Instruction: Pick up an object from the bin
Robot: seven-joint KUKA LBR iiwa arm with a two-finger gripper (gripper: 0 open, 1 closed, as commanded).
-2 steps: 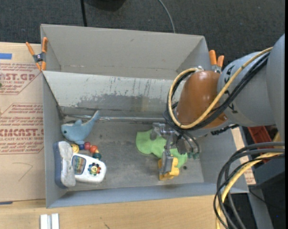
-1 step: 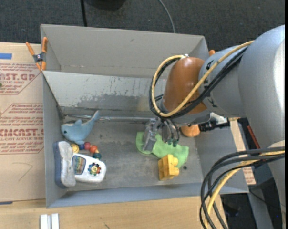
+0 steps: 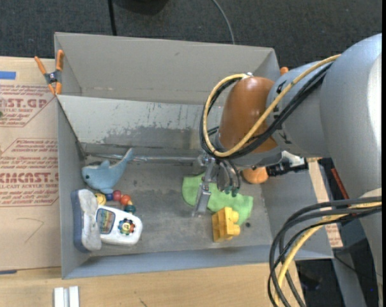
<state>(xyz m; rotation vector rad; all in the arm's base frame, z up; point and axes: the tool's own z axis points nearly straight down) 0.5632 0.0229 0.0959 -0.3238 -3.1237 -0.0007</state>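
My gripper [image 3: 212, 198] hangs low in the right half of the bin, open, over a green soft lump [image 3: 234, 203]. One thin metal finger [image 3: 201, 200] comes down at the lump's left edge, the other finger [image 3: 230, 183] at its upper side. Nothing is lifted between them. A yellow toy block [image 3: 225, 224] lies just in front of the green lump, touching it. An orange ball [image 3: 255, 175] sits to the right, partly hidden under the arm.
At the left lie a blue dolphin-like toy [image 3: 107, 173], a white toy phone with coloured buttons [image 3: 116, 226] beside a blue-and-white brush-like object, and small coloured beads [image 3: 121, 200]. The arm with its cables covers the bin's right wall.
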